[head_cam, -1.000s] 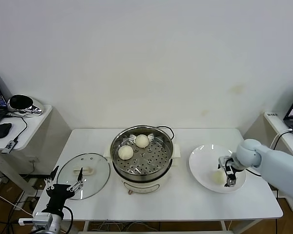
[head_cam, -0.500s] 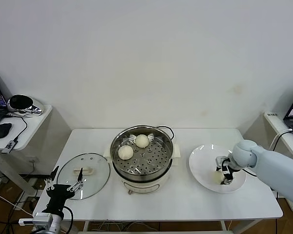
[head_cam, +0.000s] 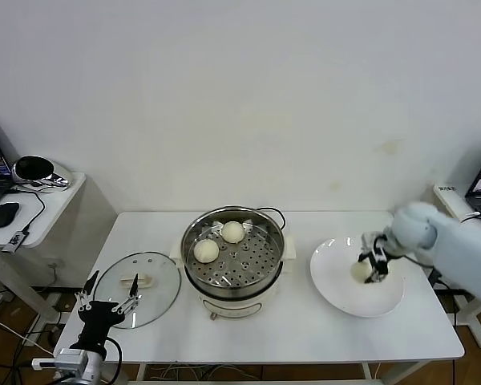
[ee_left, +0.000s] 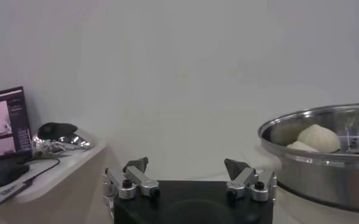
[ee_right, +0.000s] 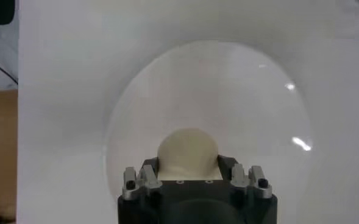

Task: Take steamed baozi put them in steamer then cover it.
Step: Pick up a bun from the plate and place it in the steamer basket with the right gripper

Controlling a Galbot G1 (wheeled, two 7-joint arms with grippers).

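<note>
The right gripper (head_cam: 374,266) pinches a round creamy-white dough bun (head_cam: 361,271) above the flat white plate (head_cam: 337,285), right of the shiny stainless-steel steamer pot (head_cam: 234,255). The left gripper (head_cam: 106,305), spread, idles by the glass lid (head_cam: 136,289).

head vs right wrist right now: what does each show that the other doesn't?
Head view only: the steamer with two baozi on its tray, the cover lying flat on the table to its left, and the left gripper open, parked high at the table's front left corner.

Right wrist only: the grip up close, both fingers pressed against the sides of the bun.

Both: the right gripper shut on one baozi, over the white plate.
</note>
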